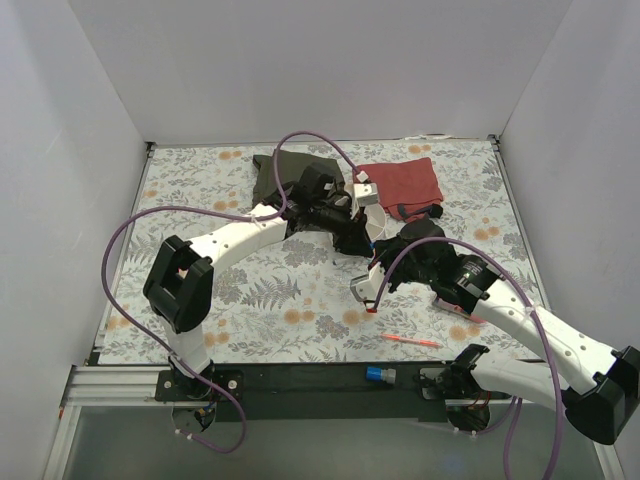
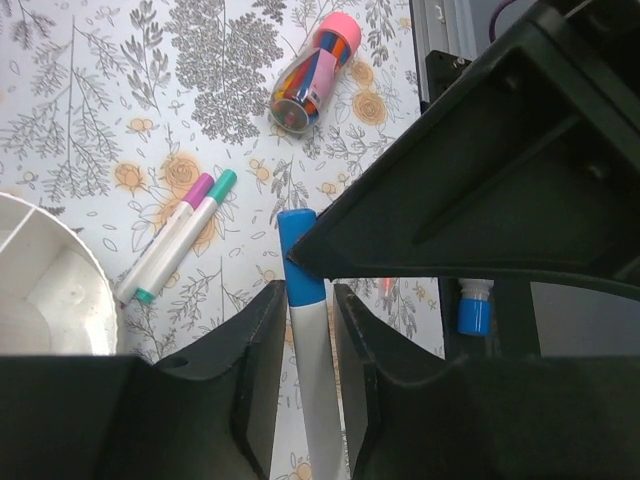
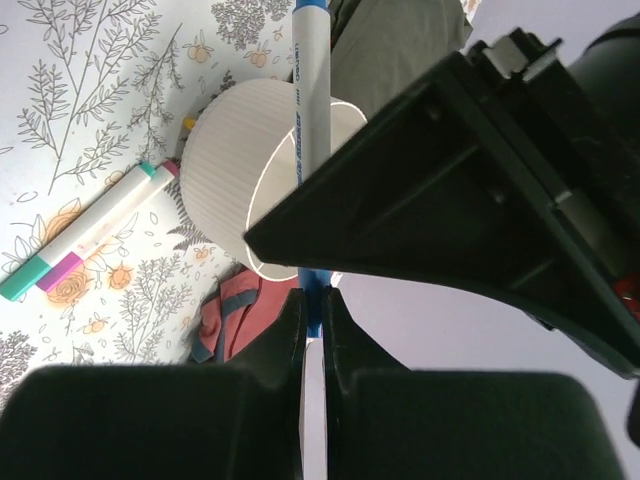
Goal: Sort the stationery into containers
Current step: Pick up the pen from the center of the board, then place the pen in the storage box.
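A thin white pen with blue ends (image 2: 312,370) hangs in the air between both grippers, above the floral table. My left gripper (image 2: 310,297) is still part open round its white barrel just below the blue cap. My right gripper (image 3: 312,297) is shut on the pen's (image 3: 311,110) other blue end. The two grippers meet at mid table (image 1: 365,248). The white divided bowl (image 2: 45,290) sits just beside them and shows ribbed from outside (image 3: 235,160). Two white pens with purple and teal caps (image 2: 175,250) lie together by the bowl. A fat pink tube (image 2: 312,70) lies farther off.
A thin pink-orange pen (image 1: 410,341) lies near the table's front edge. A blue-capped marker (image 1: 378,375) rests on the black base rail. An olive cloth (image 1: 285,170) and a red cloth (image 1: 405,182) lie at the back. White walls enclose the table.
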Robot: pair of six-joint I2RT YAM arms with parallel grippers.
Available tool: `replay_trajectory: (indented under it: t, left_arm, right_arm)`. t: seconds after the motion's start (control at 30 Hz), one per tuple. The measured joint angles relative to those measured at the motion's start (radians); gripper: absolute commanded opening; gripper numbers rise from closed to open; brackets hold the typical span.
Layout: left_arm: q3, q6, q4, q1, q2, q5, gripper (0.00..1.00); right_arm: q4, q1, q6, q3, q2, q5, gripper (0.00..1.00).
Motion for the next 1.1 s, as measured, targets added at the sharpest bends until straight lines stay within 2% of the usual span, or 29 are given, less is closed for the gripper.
replay_trajectory:
  t: [0.07,0.13,0.17,0.23,0.47,0.57,0.6,0.63,0.67,0.7,0.73,0.8,1.0,1.1]
  left_arm:
    - [0.0,0.001,-0.021,-0.003,0.008,0.0,0.27]
    - [0.005,0.005,-0.037,-0.007,0.014,0.0,0.23]
    - [0.01,0.005,-0.045,-0.008,0.018,0.0,0.18]
    - [0.02,0.01,-0.061,-0.01,0.027,-0.002,0.17]
    - [0.036,0.021,-0.084,-0.01,0.035,-0.003,0.21]
    - [0.053,0.023,-0.089,-0.011,0.036,-0.013,0.02]
    - [0.056,0.023,-0.09,-0.011,0.036,-0.014,0.0]
    - [0.057,0.029,-0.09,-0.009,0.037,-0.01,0.0]
    - [0.057,0.028,-0.091,-0.009,0.037,-0.01,0.0]
    - [0.057,0.031,-0.091,-0.009,0.037,-0.01,0.0]
    - [0.057,0.032,-0.09,-0.009,0.037,-0.009,0.0]
    - [0.057,0.035,-0.09,-0.009,0.037,-0.004,0.0]
    - [0.057,0.034,-0.057,0.008,0.037,-0.003,0.0]
    - [0.04,0.002,0.033,0.059,0.032,-0.011,0.0]
  right_arm:
    - [0.01,0.0,-0.001,0.0,0.0,0.001,0.01]
    - [0.02,0.001,-0.002,0.0,0.0,0.005,0.01]
    - [0.024,0.002,-0.004,0.0,0.0,0.005,0.01]
    - [0.027,0.003,-0.005,0.0,-0.003,0.005,0.01]
    - [0.04,0.006,-0.022,-0.015,-0.013,0.005,0.01]
    - [0.048,0.006,-0.027,-0.014,-0.013,0.005,0.01]
    - [0.051,0.006,-0.028,-0.014,-0.015,0.006,0.01]
    - [0.052,0.006,-0.028,-0.015,-0.016,0.006,0.06]
    - [0.052,0.006,-0.028,-0.015,-0.016,0.009,0.19]
    - [0.052,0.006,-0.027,-0.015,-0.016,0.009,0.43]
    - [0.053,0.006,-0.022,-0.015,-0.016,0.013,0.58]
    - [0.063,0.007,-0.005,-0.019,-0.018,0.034,0.64]
    - [0.071,-0.021,0.064,-0.027,-0.117,0.115,0.75]
    - [0.056,-0.05,0.16,-0.002,-0.193,0.127,0.75]
